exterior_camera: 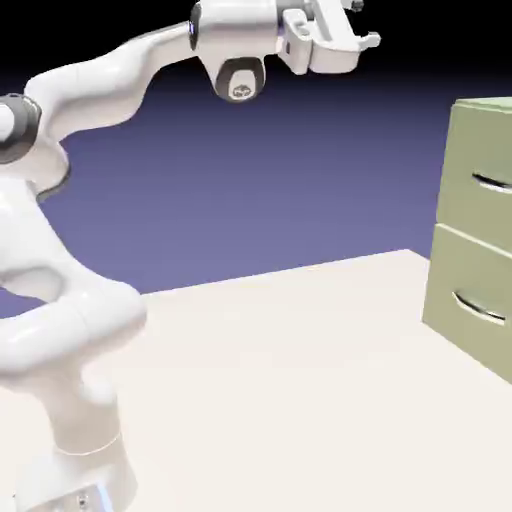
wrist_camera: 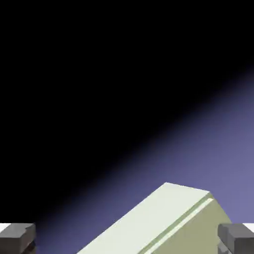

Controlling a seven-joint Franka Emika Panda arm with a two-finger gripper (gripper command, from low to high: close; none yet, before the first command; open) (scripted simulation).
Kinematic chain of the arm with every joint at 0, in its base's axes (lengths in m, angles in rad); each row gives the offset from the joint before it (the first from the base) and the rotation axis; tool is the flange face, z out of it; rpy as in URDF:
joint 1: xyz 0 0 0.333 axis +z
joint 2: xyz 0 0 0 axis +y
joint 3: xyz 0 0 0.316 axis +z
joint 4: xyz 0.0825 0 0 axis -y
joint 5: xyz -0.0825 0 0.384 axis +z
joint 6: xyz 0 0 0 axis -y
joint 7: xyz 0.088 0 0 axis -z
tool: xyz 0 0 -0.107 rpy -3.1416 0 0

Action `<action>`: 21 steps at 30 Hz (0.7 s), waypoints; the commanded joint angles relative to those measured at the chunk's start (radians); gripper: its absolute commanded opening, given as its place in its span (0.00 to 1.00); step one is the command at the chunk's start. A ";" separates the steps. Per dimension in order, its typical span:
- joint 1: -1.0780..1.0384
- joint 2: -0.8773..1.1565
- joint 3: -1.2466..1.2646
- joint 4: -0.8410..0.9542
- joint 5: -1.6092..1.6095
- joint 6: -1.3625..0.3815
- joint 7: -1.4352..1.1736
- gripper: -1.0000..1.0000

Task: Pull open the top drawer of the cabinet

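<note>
Exterior view: the white arm [exterior_camera: 70, 300] rises at lower left, its gripper [exterior_camera: 345, 30] high at the top edge, far from the cabinet [exterior_camera: 480, 240] at right on the table [exterior_camera: 280, 380]. The top drawer [exterior_camera: 480, 175] is shut.

Hand view: fingertips [wrist_camera: 17, 237] wide apart, empty; cabinet's top corner between them. No writing legible.

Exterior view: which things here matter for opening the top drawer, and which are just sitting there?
For the job:
- tall pale olive-green cabinet
- upper flat drawer front with thin silver handle
- open white pincer

Not needed:
- identical lower drawer front
- cream table
</note>
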 commanded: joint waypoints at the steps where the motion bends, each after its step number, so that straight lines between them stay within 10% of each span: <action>1: -0.036 -0.009 0.029 0.026 0.043 -0.002 -0.001 0.50; 21: -0.761 -0.188 0.600 0.554 0.910 -0.040 -0.023 0.50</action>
